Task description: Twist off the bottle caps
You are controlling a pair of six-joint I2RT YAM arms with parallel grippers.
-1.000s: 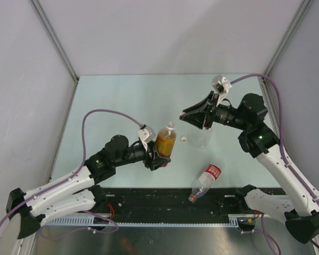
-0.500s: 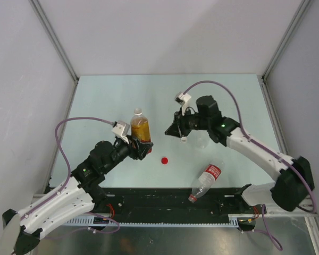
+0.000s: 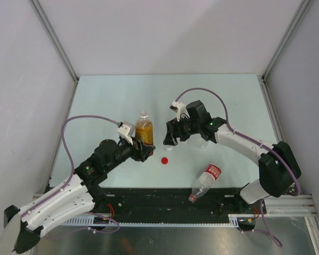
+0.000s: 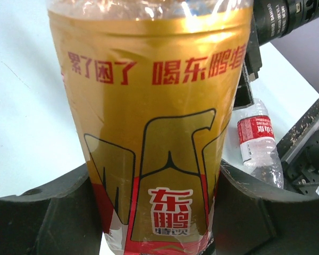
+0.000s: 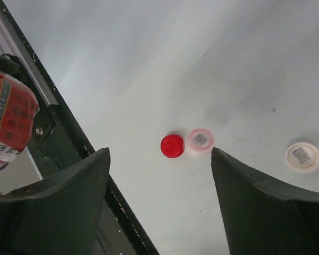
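My left gripper (image 3: 144, 149) is shut on the short amber bottle (image 3: 144, 131), which stands upright. Its red-yellow label (image 4: 149, 133) fills the left wrist view, with a finger pressed on each side. My right gripper (image 3: 170, 140) hovers to the right of that bottle, open and empty (image 5: 159, 153). On the table below it lie a red cap (image 5: 172, 145) (image 3: 164, 160), a blurred translucent cap (image 5: 200, 139) right beside the red one, and a white cap (image 5: 302, 156) further off. The amber bottle's mouth is too small to judge.
A clear bottle with a red-white label (image 3: 206, 180) (image 4: 258, 141) lies on its side near the front edge. A clear unlabelled bottle (image 3: 202, 143) stands partly hidden under the right arm. The black rail (image 3: 165, 199) runs along the near edge.
My right gripper went from shut to open, and a translucent cap now lies blurred beside the red cap. The right arm moved left and lower. The left arm carried the amber bottle slightly left.
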